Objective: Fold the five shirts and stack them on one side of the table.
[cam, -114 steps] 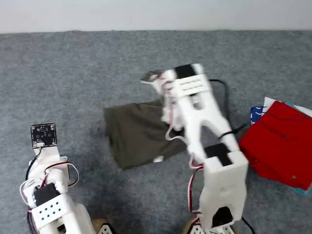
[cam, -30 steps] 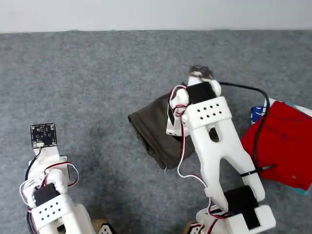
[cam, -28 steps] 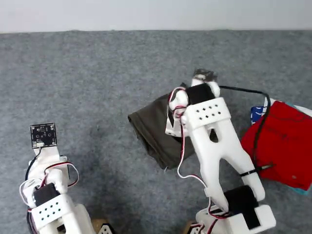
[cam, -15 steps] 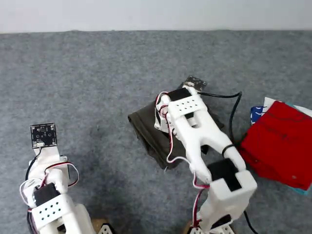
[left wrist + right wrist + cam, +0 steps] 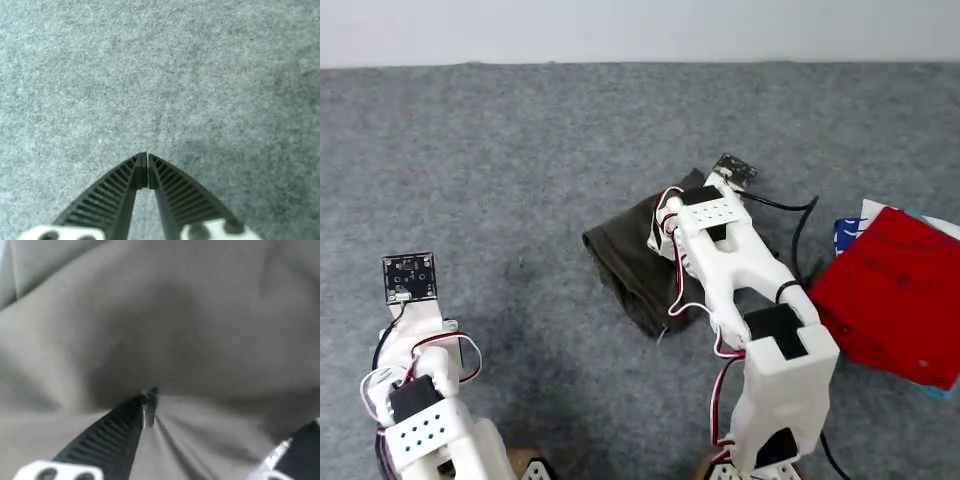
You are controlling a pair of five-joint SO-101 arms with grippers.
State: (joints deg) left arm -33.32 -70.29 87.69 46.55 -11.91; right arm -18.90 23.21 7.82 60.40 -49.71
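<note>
Your right arm (image 5: 750,290) reaches out over the olive shirt (image 5: 625,260), which lies bunched and partly folded near the middle of the grey table (image 5: 490,150). It is just beside the pile at the right edge but not yet on it.

In the right wrist view, the right claw (image 5: 220,425) is spread and pushed down into the olive cloth. One ribbed finger (image 5: 120,427) digs into a crease and the other sits well apart from it. I'd judge this is a press to flatten the fold or to set up a fresh pinch, since nothing is clamped between the jaws.

The red shirt (image 5: 895,295) tops the pile, with a blue and white edge (image 5: 848,232) poking out beneath it. That makes this the stacking side, and the olive shirt should go there once it is tidy.

Your left claw (image 5: 148,161) has its tips pressed together on nothing. It hangs over bare table on the left, well apart from the cloth, and so is out of the working arm's way.

The olive fabric looks limp and rumpled, so expect it to slump if you lift it by one edge.
</note>
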